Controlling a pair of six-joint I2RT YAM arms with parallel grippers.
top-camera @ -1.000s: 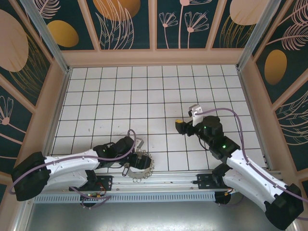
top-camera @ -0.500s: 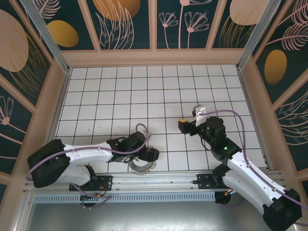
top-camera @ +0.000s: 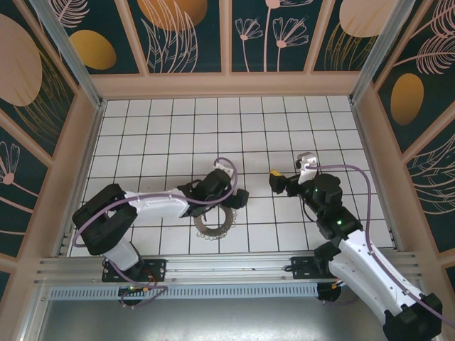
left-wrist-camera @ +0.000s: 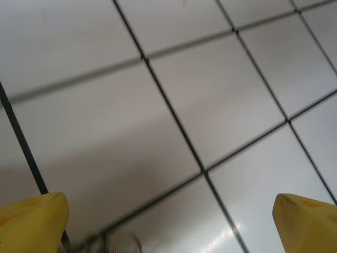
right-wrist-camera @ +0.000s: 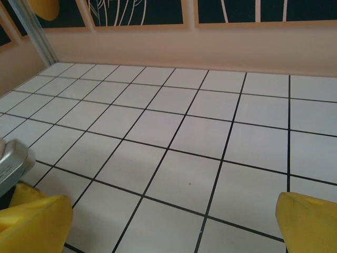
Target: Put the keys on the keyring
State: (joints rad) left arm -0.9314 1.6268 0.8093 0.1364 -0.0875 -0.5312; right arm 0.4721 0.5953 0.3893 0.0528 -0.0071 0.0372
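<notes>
Top external shows the keyring [top-camera: 213, 224] lying flat on the desk [top-camera: 156, 135], just beside the left end effector [top-camera: 238, 198], whose jaws stand wide and empty. The right end effector [top-camera: 276, 180] is wide too, holding nothing. I cannot pick out the keys, perhaps too small; threading seems unstarted.

The keyring [top-camera: 213, 222] lies on the floor [top-camera: 156, 135] just before the left end effector [top-camera: 240, 198].
</notes>
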